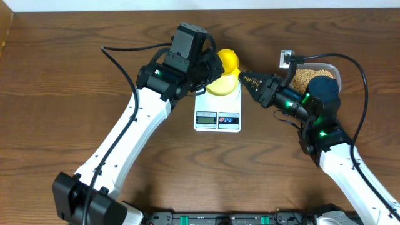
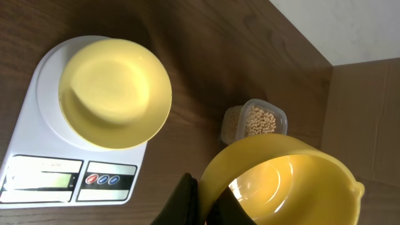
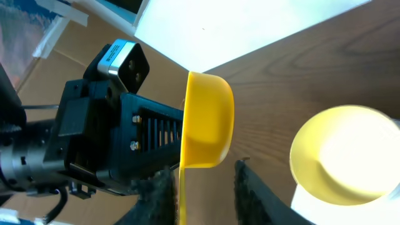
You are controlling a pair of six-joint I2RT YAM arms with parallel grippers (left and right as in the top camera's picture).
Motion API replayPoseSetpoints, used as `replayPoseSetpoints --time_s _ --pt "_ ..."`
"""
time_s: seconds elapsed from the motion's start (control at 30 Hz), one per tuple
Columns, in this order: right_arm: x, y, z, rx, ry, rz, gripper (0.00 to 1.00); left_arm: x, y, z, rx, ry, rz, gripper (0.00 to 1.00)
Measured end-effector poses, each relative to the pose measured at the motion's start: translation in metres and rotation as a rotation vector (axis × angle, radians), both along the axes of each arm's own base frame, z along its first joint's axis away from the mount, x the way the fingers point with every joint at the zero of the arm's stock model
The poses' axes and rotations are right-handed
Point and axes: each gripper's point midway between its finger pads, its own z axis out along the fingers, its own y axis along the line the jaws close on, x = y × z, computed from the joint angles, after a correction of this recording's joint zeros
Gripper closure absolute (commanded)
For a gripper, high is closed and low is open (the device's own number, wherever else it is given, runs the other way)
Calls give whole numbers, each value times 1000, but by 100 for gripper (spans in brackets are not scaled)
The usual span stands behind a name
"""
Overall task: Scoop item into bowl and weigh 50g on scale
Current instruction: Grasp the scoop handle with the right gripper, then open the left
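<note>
The dark wooden table (image 1: 62,75) is bare apart from my work. In the middle sits the white scale (image 1: 217,120), with the pale-yellow bowl (image 2: 115,94) centred on its platform and nothing in it yet. Off to my right stands the clear tub (image 2: 232,122) holding the beans (image 2: 259,120). The yellow scoop (image 2: 281,181), also empty, hangs just beside the bowl and above the scale's far edge. My left gripper (image 2: 199,203) is clamped tight on its rim. My right gripper (image 3: 203,197) has its jaws partly open on either side of the thin handle, holding nothing, and the handle sits nearer one finger than the other. That offset worries me: if I pinch off-centre, the handle may twist or skid out. If my left lets go before my right is firm, I reckon the scoop falls on the bowl and shoves it off the scale.
</note>
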Motion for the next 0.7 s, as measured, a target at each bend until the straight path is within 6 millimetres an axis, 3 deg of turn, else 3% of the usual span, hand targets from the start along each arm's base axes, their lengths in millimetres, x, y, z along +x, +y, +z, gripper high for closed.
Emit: replayPoseSetpoints --time_s 0.07,0.2,0.3,0.37,0.7 --pt "0 0 0 2 2 0 95 0 0 0 0 0 0 92" --pt "0 0 1 6 5 0 99 0 0 -1 2 2 0 92" --pt "0 0 -1 4 11 -3 99 0 0 -1 4 1 -3 65" --pt "1 -1 -3 0 23 -10 99 1 0 -1 -1 1 1 54" --pt "3 -7 -22 -27 105 -53 99 7 -4 6 -10 -45 -12 43"
